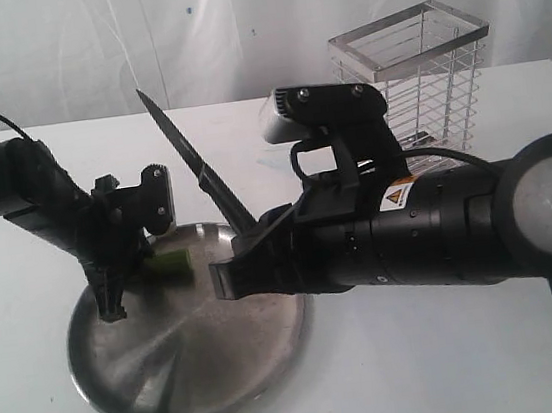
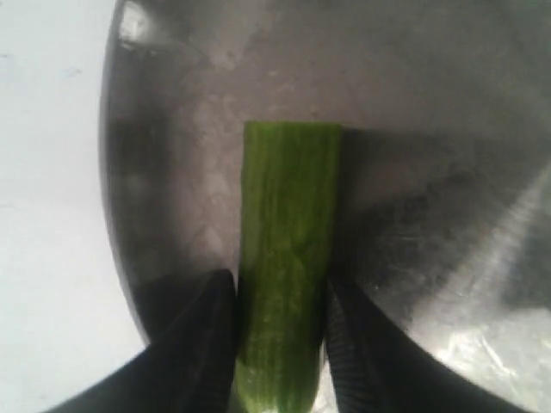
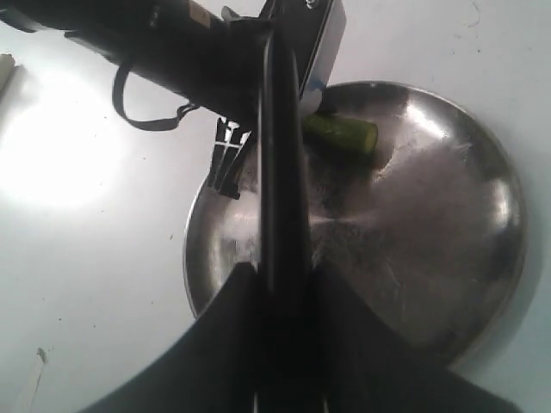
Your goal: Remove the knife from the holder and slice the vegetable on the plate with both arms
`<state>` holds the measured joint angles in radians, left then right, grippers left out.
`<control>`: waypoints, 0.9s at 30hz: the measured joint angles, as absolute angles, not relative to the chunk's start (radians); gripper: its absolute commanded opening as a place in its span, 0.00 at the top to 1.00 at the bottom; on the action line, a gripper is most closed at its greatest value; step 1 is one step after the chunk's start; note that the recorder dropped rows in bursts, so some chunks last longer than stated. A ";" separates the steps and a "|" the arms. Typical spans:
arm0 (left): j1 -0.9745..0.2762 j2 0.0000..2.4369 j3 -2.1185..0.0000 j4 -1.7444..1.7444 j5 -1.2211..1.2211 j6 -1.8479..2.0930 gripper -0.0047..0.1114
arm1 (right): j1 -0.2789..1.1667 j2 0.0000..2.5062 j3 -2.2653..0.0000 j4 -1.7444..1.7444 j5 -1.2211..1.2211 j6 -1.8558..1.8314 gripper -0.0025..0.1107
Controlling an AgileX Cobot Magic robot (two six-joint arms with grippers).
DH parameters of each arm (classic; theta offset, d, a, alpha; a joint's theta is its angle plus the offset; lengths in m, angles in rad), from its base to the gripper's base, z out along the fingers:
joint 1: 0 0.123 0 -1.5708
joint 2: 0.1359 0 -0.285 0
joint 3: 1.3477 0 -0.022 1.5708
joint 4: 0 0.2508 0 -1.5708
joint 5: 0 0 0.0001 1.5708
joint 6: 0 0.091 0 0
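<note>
Your left arm (image 1: 11, 184) reaches in and bends down, so your left gripper (image 1: 109, 297) points down. Its fingers (image 2: 198, 344) sit on each side of the vegetable (image 2: 284, 258); whether they squeeze it is unclear. Your right arm (image 1: 440, 227) lies low and long. Your right gripper (image 1: 222, 279) pinches the knife (image 1: 190, 162), tip up.

Left tool (image 2: 277, 280) and raised knife (image 1: 195, 161) crowd the plate (image 1: 185, 369).

A white table (image 1: 427, 369) carries the steel plate (image 1: 176, 375) and, well apart, the wire holder (image 1: 443, 85).
</note>
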<state>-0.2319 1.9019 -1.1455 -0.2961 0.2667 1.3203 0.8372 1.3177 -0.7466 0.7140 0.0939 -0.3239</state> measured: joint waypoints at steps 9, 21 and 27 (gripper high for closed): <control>-0.232 1.762 -1.135 -0.238 0.526 0.986 0.81 | 0.837 1.318 -0.747 0.688 0.120 -0.324 0.98; -0.375 1.676 -1.033 -0.253 0.536 0.648 0.81 | 0.712 1.273 -0.747 0.453 0.331 -0.186 0.98; -0.406 1.698 -0.929 -0.199 0.420 0.471 0.81 | 0.702 1.261 -0.747 0.160 0.553 0.030 0.98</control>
<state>-0.4065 1.6979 -0.9289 -0.1992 0.4202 0.4712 0.7023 1.2610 -0.7466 0.1598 0.5530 0.0302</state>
